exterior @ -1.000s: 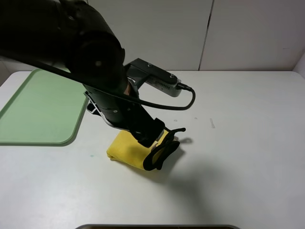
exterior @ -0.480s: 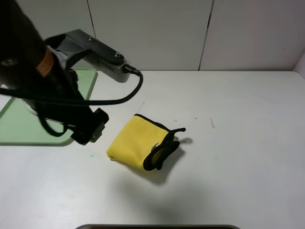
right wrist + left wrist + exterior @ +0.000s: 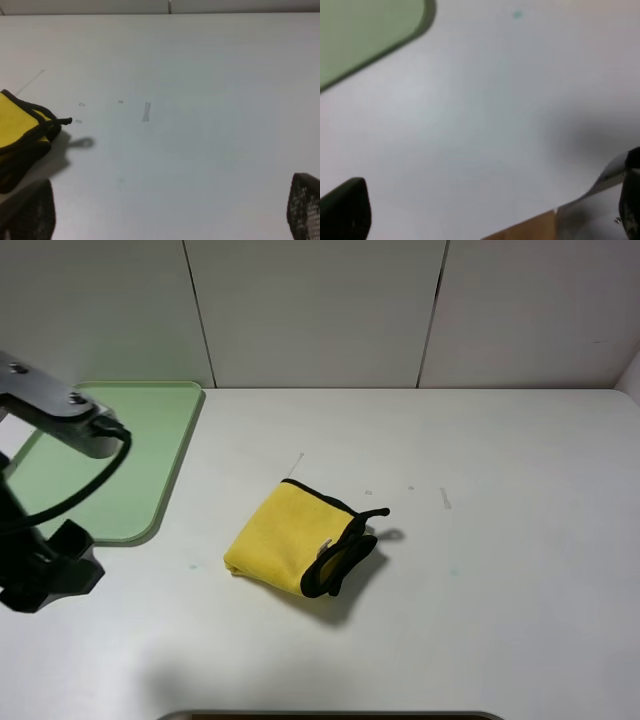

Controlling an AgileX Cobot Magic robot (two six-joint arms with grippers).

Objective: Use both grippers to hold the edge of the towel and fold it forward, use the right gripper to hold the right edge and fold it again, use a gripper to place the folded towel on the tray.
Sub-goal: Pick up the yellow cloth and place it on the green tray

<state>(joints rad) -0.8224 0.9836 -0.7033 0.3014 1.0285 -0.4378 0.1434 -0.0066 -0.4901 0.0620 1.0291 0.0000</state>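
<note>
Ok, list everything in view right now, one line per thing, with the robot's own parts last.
towel: one, bright yellow with black trim, folded, on the table right of the tray, not on it
tray: one, pale green, far left of the table
marks: a few, pale grey, on the table beyond the towel
table: one, white
wall panels: pale grey-white, behind the table
camera box: one, silver-grey with black cable, over the tray
left pincer: one, black, open, near the tray's front edge, holding nothing
right pincer: one, black, open, apart from the towel

Left gripper [image 3: 487, 202] spread; right gripper [image 3: 167, 207] spread.
</note>
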